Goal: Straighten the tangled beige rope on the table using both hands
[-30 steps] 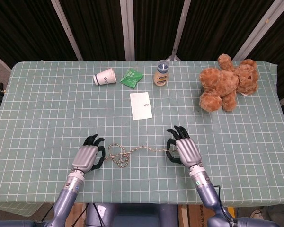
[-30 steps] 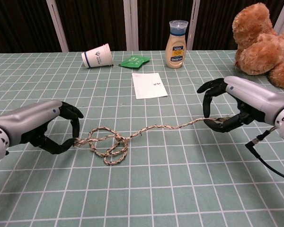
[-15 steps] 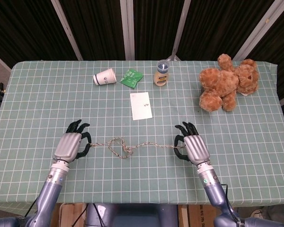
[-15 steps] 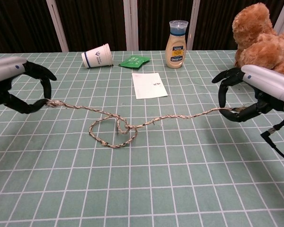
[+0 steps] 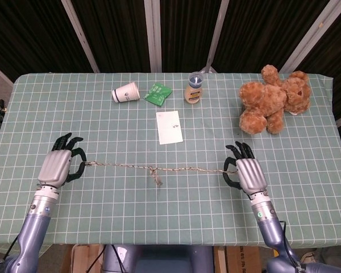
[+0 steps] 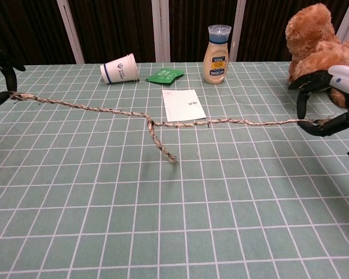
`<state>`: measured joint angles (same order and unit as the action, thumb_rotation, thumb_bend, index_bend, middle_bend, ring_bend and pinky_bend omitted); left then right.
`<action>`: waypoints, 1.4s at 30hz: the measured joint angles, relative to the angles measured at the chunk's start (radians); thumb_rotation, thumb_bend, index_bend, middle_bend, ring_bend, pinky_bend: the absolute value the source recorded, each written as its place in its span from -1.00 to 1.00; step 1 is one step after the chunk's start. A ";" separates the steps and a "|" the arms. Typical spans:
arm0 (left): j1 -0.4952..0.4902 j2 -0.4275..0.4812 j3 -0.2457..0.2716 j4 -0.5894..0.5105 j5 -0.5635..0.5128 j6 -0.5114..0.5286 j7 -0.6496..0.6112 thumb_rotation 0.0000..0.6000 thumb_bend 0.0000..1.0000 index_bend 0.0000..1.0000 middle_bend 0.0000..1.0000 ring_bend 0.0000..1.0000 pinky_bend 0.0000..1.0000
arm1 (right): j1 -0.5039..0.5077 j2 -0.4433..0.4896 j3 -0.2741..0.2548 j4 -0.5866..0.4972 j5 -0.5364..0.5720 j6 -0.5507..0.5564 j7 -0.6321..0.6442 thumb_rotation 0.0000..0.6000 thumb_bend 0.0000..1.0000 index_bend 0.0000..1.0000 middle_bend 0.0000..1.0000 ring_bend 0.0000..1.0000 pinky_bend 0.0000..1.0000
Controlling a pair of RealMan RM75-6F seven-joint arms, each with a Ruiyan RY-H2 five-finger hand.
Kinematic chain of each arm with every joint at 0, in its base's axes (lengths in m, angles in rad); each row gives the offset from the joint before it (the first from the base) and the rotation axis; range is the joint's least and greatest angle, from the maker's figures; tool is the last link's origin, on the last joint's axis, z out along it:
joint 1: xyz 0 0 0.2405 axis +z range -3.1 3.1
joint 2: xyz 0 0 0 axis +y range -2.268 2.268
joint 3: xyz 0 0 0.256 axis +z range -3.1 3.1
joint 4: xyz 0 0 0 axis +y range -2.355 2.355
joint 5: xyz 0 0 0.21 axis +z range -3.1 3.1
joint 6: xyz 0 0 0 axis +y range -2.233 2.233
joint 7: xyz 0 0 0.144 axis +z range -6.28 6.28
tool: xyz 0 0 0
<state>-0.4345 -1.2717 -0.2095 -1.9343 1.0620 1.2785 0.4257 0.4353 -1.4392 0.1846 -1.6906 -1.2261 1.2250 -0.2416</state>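
Beige rope [image 5: 153, 168] runs left to right across the frame's lower middle, your left hand [image 5: 58, 166] pinching one end and your right hand [image 5: 247, 174] the other, with a short knotted tail dangling about midway between the hands

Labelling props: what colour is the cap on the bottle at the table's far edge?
Pale blue cap; clearest in the chest view.
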 measured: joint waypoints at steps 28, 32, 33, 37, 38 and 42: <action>0.071 0.154 0.013 0.054 0.051 0.010 -0.199 1.00 0.22 0.17 -0.67 -1.00 -1.00 | -0.072 0.111 0.019 0.086 0.059 0.025 0.111 1.00 -0.11 0.27 -0.61 -1.00 -1.00; 0.078 0.156 0.018 0.064 0.049 0.010 -0.212 1.00 0.22 0.17 -0.67 -1.00 -1.00 | -0.082 0.122 0.024 0.104 0.073 0.026 0.128 1.00 -0.11 0.27 -0.61 -1.00 -1.00; 0.081 0.155 0.020 0.068 0.049 0.010 -0.216 1.00 0.22 0.17 -0.67 -1.00 -1.00 | -0.084 0.124 0.025 0.107 0.075 0.026 0.131 1.00 -0.11 0.27 -0.61 -1.00 -1.00; 0.087 0.149 0.030 0.085 0.049 0.008 -0.223 1.00 0.22 0.17 -0.67 -1.00 -1.00 | -0.096 0.132 0.023 0.128 0.084 0.022 0.150 1.00 -0.11 0.27 -0.61 -1.00 -1.00; 0.088 0.147 0.032 0.089 0.049 0.008 -0.226 1.00 0.22 0.17 -0.67 -1.00 -1.00 | -0.099 0.134 0.021 0.134 0.084 0.020 0.153 1.00 -0.11 0.27 -0.61 -1.00 -1.00; 0.094 0.130 0.044 0.108 0.050 0.004 -0.233 1.00 0.22 0.17 -0.67 -1.00 -1.00 | -0.106 0.133 0.018 0.151 0.085 0.018 0.165 1.00 -0.11 0.27 -0.61 -1.00 -1.00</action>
<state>-0.3405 -1.1421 -0.1658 -1.8264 1.1117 1.2825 0.1922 0.3296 -1.3058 0.2023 -1.5399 -1.1407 1.2435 -0.0771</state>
